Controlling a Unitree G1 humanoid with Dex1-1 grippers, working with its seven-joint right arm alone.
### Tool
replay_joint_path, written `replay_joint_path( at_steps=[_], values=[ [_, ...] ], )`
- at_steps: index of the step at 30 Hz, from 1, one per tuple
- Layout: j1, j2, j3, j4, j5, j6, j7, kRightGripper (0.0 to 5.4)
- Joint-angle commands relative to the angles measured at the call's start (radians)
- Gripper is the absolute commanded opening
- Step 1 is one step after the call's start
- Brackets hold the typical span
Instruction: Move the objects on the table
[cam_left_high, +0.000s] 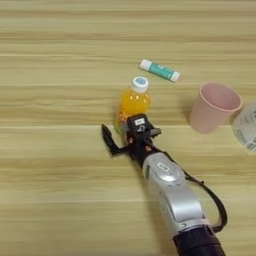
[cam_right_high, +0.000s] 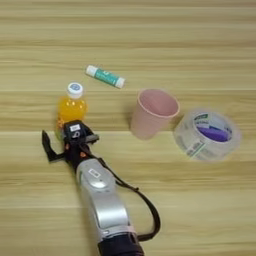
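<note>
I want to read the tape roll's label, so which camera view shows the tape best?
The right eye view: the whole tape roll lies in frame, right of the cup, with its printed core visible. The left eye view shows only a sliver of it, cut off at the right edge.

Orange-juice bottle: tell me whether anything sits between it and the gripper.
Nothing visible does. The gripper is right at the orange-juice bottle, its jaws spread at the lower body. The green-and-white tube, pink cup and tape roll all lie off to the right.
</note>
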Motion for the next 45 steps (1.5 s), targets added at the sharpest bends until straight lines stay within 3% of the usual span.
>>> replay_joint_path(
  at_steps=[1,23,27,45],
  values=[
    [-0.037,0.012,0.012,0.004,0.008,0.016,0.011,5.38],
    [-0.042,0.020,0.032,0.012,0.009,0.012,0.039,5.38],
    [-0.001,0.001,-0.010,-0.054,0.017,0.043,0.015,5.38],
    [0.120,-0.040,-0.053,-0.217,0.013,0.105,0.005,5.38]
  ],
)
